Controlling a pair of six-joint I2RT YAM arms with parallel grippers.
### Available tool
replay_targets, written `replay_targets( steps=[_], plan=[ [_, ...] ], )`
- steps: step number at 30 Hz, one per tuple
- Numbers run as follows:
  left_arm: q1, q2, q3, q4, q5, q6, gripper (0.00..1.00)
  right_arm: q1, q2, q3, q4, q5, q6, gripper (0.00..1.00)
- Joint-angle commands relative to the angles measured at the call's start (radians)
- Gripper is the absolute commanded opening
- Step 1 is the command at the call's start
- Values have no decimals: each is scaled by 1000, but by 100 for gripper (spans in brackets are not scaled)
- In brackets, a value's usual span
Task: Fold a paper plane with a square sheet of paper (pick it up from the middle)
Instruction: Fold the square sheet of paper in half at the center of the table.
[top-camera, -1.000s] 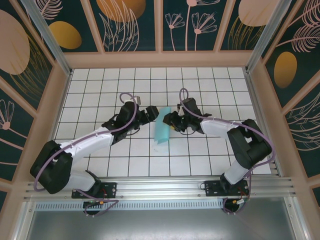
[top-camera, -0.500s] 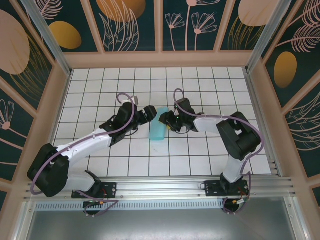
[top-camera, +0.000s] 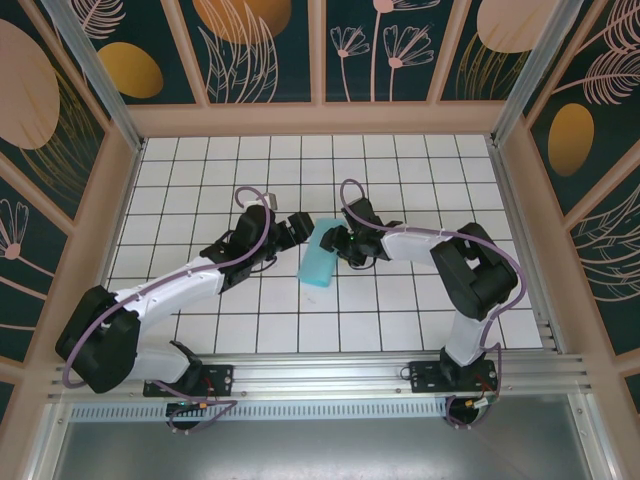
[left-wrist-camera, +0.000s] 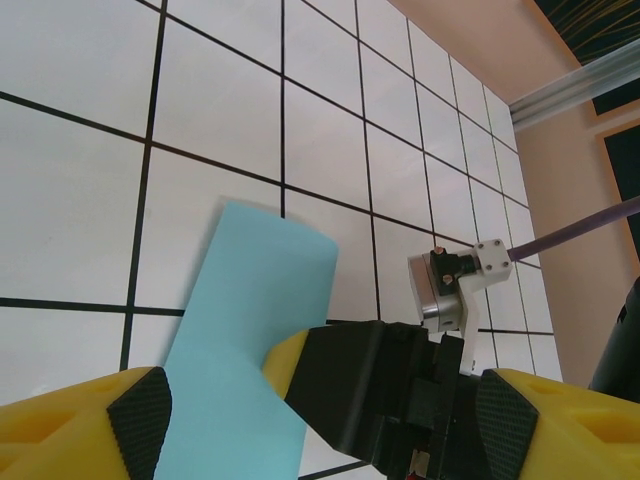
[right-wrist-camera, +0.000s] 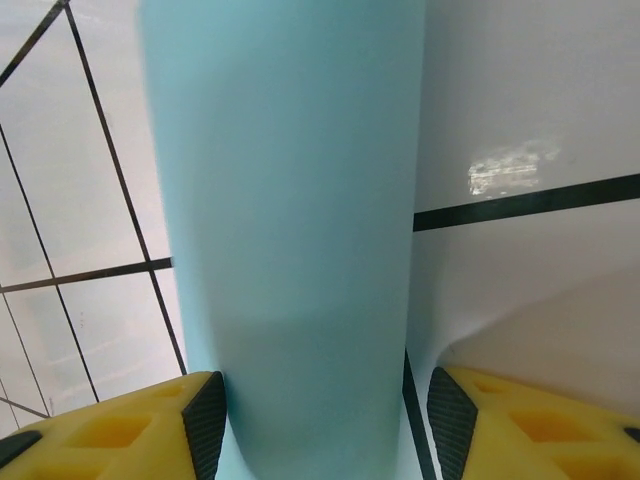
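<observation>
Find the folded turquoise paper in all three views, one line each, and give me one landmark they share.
Top external: the turquoise paper lies at the picture's centre, mid-table.
Left wrist: the paper sits lower left of centre and runs off the bottom edge.
Right wrist: the paper is a broad band down the middle, from top edge to bottom.
Shared landmark: the white tiled table, whose black grid lines run beside the paper in every view.

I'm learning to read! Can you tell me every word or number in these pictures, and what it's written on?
There are no words, numbers, labels or signs to read.
The turquoise paper is plain, with no print on it.
The white table has only black grid lines.
The walls have painted flowers and leaves, but no writing.
</observation>
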Motion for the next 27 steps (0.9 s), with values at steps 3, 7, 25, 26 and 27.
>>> replay_targets(
  steps=[3, 7, 25, 26, 27],
  plan=[
    [-3, 13, -8, -6, -3, 23, 81, 4, -12, 30, -96, 53, -60, 60],
    [-3, 20, -11, -1, -1, 21, 81, -3, -9, 25, -117, 63, -88, 60],
    [-3, 52, 5, -1, 37, 22, 81, -83, -40, -7, -102, -107, -253, 51],
    [-3, 57, 8, -1, 40, 22, 81, -83, -36, -4, -91, -123, -248, 53],
    [-3, 59, 13, -1, 42, 22, 81, -83, -32, -2, -76, -147, -245, 53]
  ],
)
